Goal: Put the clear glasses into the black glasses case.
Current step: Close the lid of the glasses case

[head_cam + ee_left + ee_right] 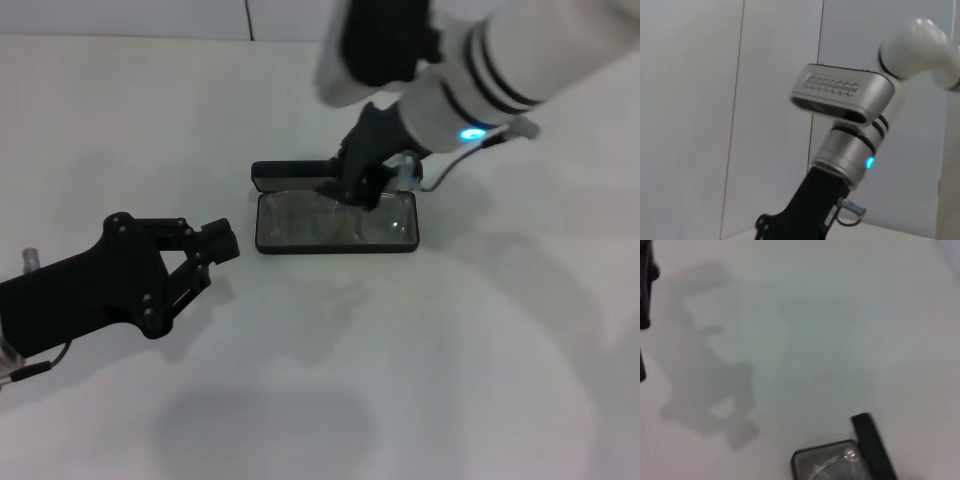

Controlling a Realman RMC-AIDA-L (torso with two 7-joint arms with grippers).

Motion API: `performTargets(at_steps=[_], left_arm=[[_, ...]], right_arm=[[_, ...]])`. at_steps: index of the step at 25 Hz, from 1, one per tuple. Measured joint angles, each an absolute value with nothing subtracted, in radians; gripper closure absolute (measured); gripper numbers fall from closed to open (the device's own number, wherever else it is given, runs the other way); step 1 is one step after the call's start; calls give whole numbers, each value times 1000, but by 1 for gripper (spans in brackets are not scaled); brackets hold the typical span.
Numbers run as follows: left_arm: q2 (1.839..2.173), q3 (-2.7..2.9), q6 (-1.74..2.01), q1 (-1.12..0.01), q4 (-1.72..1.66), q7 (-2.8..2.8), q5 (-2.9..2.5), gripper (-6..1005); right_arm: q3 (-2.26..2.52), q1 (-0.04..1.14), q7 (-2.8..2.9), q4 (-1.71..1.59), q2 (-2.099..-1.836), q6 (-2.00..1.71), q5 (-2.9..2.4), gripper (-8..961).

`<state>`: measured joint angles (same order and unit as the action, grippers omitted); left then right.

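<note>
the right arm (850,130), white and silver with a blue light, before a pale panelled wall (715,110).

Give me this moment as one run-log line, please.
right gripper: over open case | glasses: in case | left gripper: idle beside case

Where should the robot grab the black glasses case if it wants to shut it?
Probably by the raised lid of the black glasses case, coming from above and behind. The lid stands up along the far edge with the clear glasses lying in the tray, so pushing it forward and down should close it. The right gripper is nearest; the left gripper waits aside.
</note>
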<state>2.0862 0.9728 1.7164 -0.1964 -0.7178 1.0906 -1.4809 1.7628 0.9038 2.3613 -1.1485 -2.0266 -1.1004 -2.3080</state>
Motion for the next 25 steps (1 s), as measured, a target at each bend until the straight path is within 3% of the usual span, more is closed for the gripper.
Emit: performTargets(at_steps=[6,11,19,25], left_arm=[[2087,963,1698,-222,-710,1101,-1459,884],[2088,958,1624,-341,-633,1123,-1432,884],[2089,977,1464,-527,-526,1166,-1430,884],[2093,1113,1260,-630,-487,1226,-1428,884]], right_arm=[[1641,609,2227,-1295,-2025,-1024,-2136,749],[1459,400,1835,-1196,-2019,-1121,-1665,749],[1215,377,1360,-646,-2019,-1447,-1330,750],[1194,358,1257,-500,-2021,-1453,-1310,751]])
